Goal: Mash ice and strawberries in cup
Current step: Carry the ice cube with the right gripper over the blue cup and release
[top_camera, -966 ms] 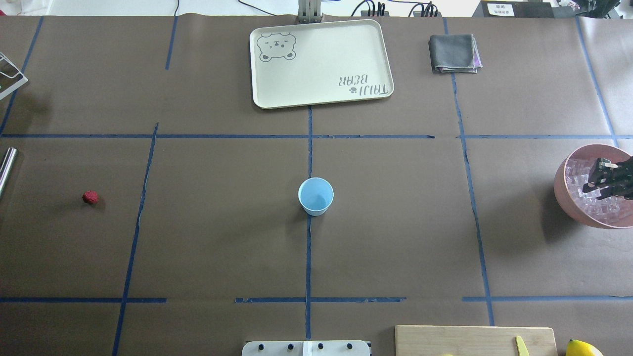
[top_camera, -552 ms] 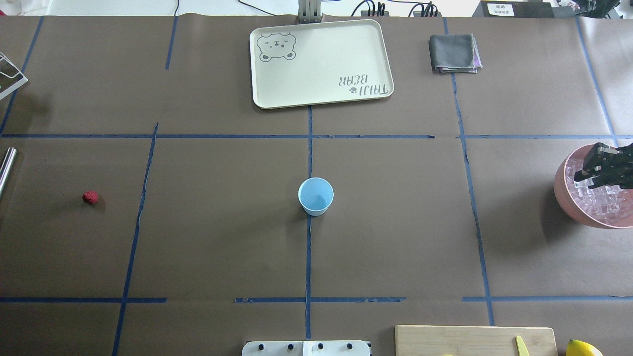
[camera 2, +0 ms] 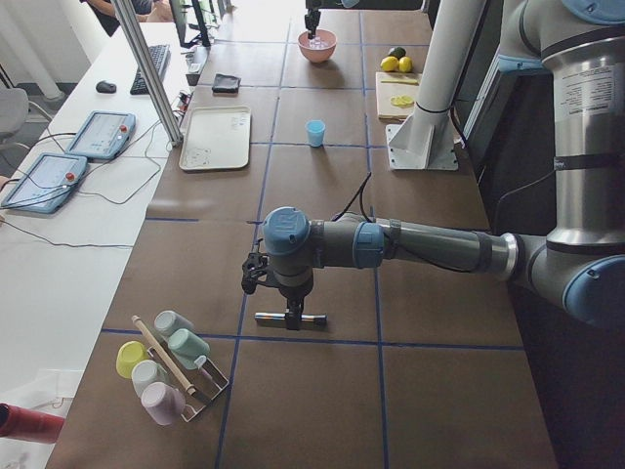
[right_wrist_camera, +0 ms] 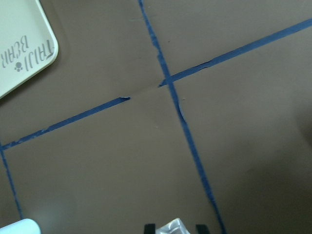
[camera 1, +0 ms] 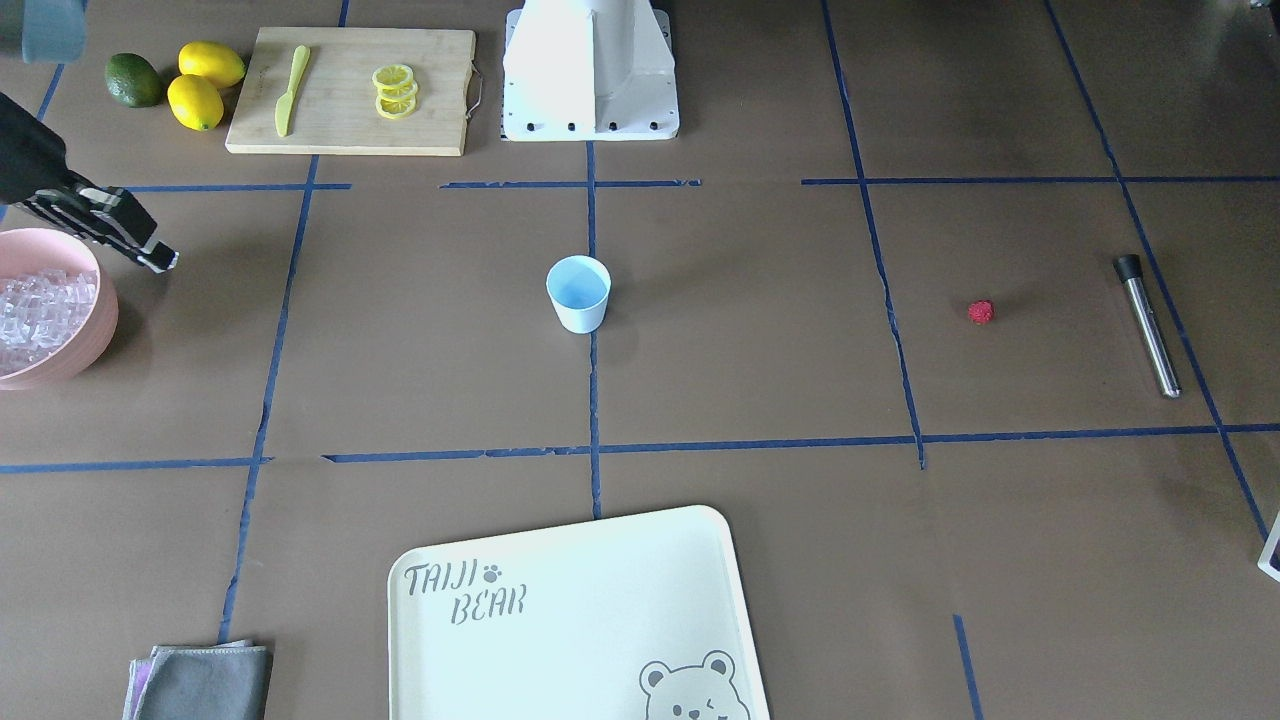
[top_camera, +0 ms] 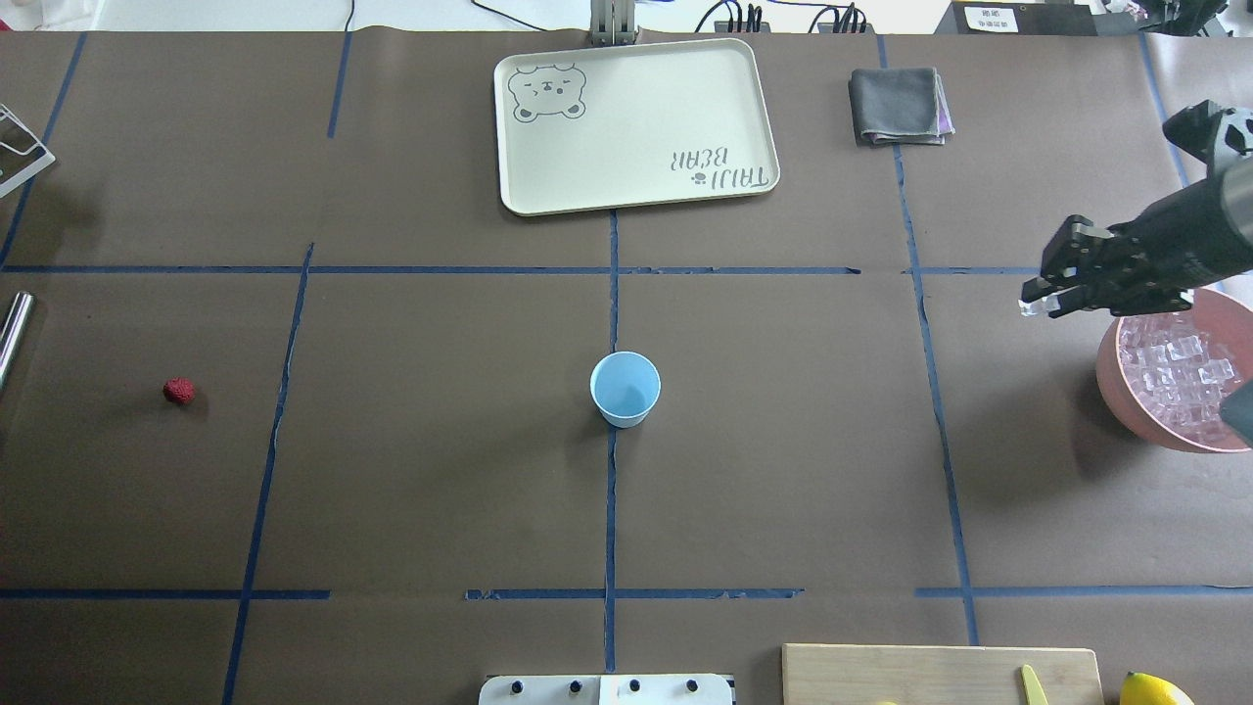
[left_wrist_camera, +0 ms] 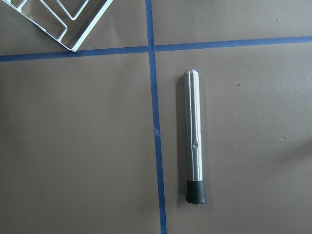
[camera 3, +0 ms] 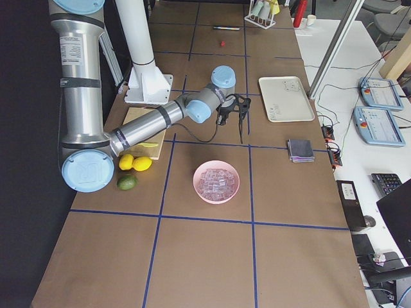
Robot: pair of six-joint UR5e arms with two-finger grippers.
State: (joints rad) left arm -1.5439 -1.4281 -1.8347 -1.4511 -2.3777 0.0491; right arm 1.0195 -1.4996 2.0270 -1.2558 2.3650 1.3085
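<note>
Ice cube (right_wrist_camera: 175, 227): small, hard, slick, probably light. Right gripper (top_camera: 1040, 305) is clamped across its flat faces, apparently at the tips. Left gripper (camera 2: 256, 277): spread cannot be told.

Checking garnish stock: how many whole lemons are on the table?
2: the first lemon and the second lemon lie side by side between the green fruit and the cutting board. None seems hidden.

A robotics lab: a paper-covered table (top_camera: 440, 470) gridded with blue tape (top_camera: 609, 509), with teach pendants (camera 2: 103, 134) and a keyboard (camera 2: 156, 63) on the adjoining white bench (camera 2: 59, 264).
</note>
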